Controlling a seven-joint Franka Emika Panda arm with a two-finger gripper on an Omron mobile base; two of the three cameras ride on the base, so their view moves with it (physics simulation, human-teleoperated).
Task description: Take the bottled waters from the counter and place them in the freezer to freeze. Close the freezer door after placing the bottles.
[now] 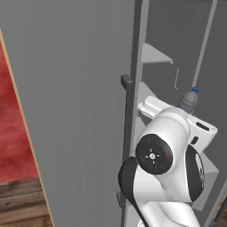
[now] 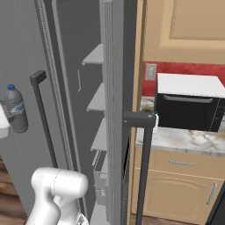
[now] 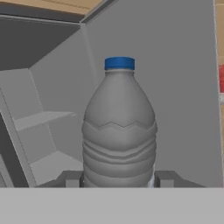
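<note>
Grey fills most of the scene: the freezer [image 2: 79,110] stands with its doors swung open, bare grey shelves [image 2: 97,99] stacked inside it. Beside the freezer, a marble-patterned counter [image 2: 184,139] on tan cabinets carries a black-fronted oven [image 2: 189,107] against a red wall. Just in front of the open freezer, the gripper [image 3: 119,179] is closed around the base of a smoky grey water bottle [image 3: 119,131] with a blue cap, holding it upright, one dark fingertip [image 3: 70,178] pressed to each side. Behind the bottle lie the freezer's inner walls and shelves.
</note>
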